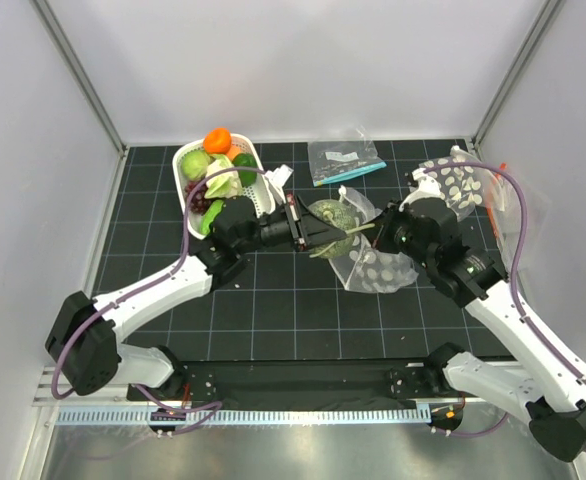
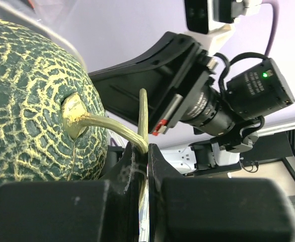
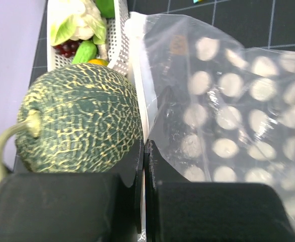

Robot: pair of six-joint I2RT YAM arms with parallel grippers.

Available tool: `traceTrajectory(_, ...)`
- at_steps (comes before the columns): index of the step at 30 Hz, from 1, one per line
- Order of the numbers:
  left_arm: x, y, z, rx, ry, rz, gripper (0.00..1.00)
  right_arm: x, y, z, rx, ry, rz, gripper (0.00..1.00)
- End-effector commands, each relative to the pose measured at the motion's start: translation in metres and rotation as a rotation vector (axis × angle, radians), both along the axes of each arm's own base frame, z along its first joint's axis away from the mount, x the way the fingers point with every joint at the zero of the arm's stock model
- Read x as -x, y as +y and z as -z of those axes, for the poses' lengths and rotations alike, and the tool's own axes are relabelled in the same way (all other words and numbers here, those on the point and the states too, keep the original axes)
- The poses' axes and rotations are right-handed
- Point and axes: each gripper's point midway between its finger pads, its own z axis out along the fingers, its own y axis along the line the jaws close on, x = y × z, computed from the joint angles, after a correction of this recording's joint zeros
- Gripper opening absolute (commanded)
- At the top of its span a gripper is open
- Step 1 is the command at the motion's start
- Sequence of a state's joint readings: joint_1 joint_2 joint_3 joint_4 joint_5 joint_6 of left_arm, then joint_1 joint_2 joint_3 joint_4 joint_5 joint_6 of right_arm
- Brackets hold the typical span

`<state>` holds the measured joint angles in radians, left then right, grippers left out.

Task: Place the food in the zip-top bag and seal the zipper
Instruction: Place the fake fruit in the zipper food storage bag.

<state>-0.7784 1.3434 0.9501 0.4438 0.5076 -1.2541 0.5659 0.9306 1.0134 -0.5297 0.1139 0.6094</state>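
right now the melon point(image 1: 330, 217) hangs off the counter point(image 1: 273, 310) at the mouth of the bag point(image 1: 378, 262), just beside its zipper point(image 3: 140, 75) and not yet inside. the left hand point(image 2: 147, 154) is pressed together on the thin stem point(image 2: 112, 130), probably because the round body is too wide and slick to pinch. the right hand point(image 3: 144, 151) is pinching the bag's edge, lifting the floppy film so the mouth gapes toward the fruit. the zipper is unsealed. the rest of the food, cauliflower point(image 3: 79, 17) among it, sits in the basket point(image 1: 182, 180) behind, so this looks like an early load.
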Motion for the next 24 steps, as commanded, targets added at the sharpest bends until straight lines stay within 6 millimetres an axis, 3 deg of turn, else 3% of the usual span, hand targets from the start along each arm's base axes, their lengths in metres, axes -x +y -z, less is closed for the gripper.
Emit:
traceTrajectory(1, 0.003, 0.007, -0.010, 0.006, -0.034, -0.016, 0.00, -0.002, 0.005, -0.018, -0.060, -0.055, -0.008, 0.01)
traceTrajectory(11, 0.016, 0.003, -0.012, -0.003, -0.013, 0.074, 0.00, 0.007, 0.021, -0.024, -0.110, -0.074, -0.116, 0.01)
traceTrajectory(22, 0.040, 0.020, -0.047, 0.052, -0.032, 0.115, 0.00, 0.012, 0.047, -0.016, -0.272, -0.065, -0.229, 0.01)
traceTrajectory(24, 0.044, 0.024, -0.053, 0.061, -0.037, 0.115, 0.00, 0.011, 0.054, -0.023, -0.330, -0.081, -0.245, 0.01)
